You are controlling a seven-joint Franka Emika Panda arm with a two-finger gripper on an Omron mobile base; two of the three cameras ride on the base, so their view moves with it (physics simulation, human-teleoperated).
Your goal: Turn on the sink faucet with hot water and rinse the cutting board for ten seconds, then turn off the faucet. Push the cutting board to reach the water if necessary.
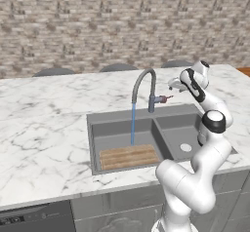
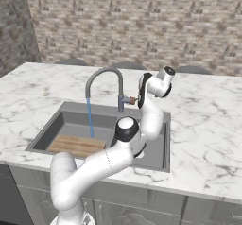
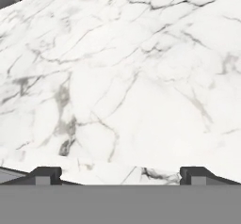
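The grey gooseneck sink faucet (image 1: 145,80) (image 2: 105,73) arches over the left basin of the dark double sink (image 1: 93,143) (image 2: 47,136). A thin blue stream of water (image 1: 133,124) (image 2: 89,117) falls from the spout. It lands at the far edge of the tan cutting board (image 1: 128,157) (image 2: 75,145), which lies flat at the front of that basin; I cannot tell whether it wets the board. My gripper (image 1: 174,84) (image 3: 120,176) hovers open and empty just above and right of the red-tipped lever (image 1: 164,99) (image 2: 133,100), facing the marble counter (image 3: 122,77).
The right basin holds a round pale drain (image 1: 185,147). White marble countertop (image 1: 44,124) surrounds the sink. Dark chair backs (image 1: 53,71) line the far counter edge before a brick wall. A dishwasher panel (image 1: 29,219) sits under the counter at left.
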